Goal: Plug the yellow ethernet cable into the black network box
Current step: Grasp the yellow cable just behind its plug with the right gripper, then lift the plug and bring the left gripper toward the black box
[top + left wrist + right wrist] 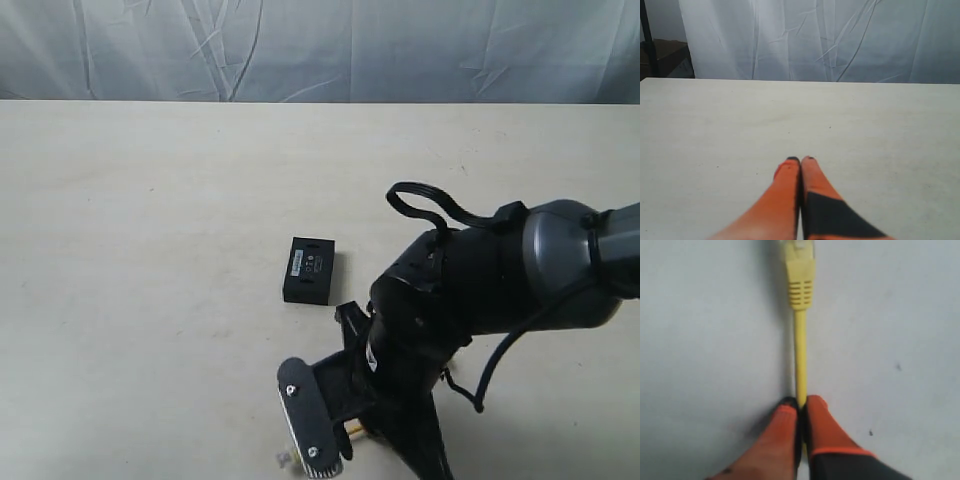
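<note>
The black network box (311,270) lies flat near the table's middle, white label strip up. My right gripper (801,401) is shut on the yellow ethernet cable (800,352), a short way behind its yellow boot and clear plug (800,252). The cable runs straight out from the fingertips, just over the table. In the exterior view the right arm (470,295) bends low at the front edge, below and to the right of the box. Only a bit of yellow (355,429) and the plug tip (283,459) show there. My left gripper (801,160) is shut on nothing, over bare table.
The beige table (150,250) runs back to a grey-white curtain (320,50). A black robot cable (430,205) loops over the right arm. The left arm is out of the exterior view.
</note>
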Available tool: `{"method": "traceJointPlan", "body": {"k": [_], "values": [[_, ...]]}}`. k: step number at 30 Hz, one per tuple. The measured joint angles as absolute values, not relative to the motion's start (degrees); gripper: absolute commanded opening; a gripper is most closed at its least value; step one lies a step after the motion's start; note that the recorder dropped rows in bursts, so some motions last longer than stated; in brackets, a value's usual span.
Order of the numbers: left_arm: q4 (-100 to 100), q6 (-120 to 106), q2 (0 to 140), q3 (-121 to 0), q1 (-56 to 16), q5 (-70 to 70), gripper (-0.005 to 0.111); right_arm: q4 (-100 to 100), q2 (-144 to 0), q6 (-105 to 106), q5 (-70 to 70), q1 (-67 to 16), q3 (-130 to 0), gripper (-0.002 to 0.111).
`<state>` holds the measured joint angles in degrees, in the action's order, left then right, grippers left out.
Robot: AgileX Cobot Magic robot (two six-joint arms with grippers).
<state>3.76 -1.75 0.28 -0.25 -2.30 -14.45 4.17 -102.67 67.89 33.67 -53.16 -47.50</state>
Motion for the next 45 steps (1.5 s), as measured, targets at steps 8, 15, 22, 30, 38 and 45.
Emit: {"method": "traceJointPlan", "body": {"k": [8, 15, 22, 30, 38, 45], "values": [[3.76, -1.75, 0.28, -0.25, -2.3, -14.45, 0.0, -16.79, -99.56, 34.88, 34.39, -53.25, -47.5, -0.001], [3.76, -1.75, 0.28, -0.25, -2.3, -14.45, 0.0, -25.42, -97.12, 20.66, 35.59, -47.3, -47.52, -0.001], [3.76, -1.75, 0.28, -0.25, -2.3, -14.45, 0.0, -25.45, -97.4, 19.57, 32.37, -36.84, -50.68, -0.001], [3.76, -1.75, 0.28, -0.25, -2.3, -14.45, 0.0, -22.75, -102.39, 19.26, 29.37, -33.78, -56.22, -0.001], [3.76, -1.75, 0.28, -0.25, -2.3, -14.45, 0.0, -12.09, -102.93, 19.26, 30.37, -33.78, -56.59, -0.001], [3.76, -1.75, 0.28, -0.25, -2.3, -14.45, 0.0, -10.3, -103.72, 19.4, 33.27, -33.78, -56.59, -0.001]]}}
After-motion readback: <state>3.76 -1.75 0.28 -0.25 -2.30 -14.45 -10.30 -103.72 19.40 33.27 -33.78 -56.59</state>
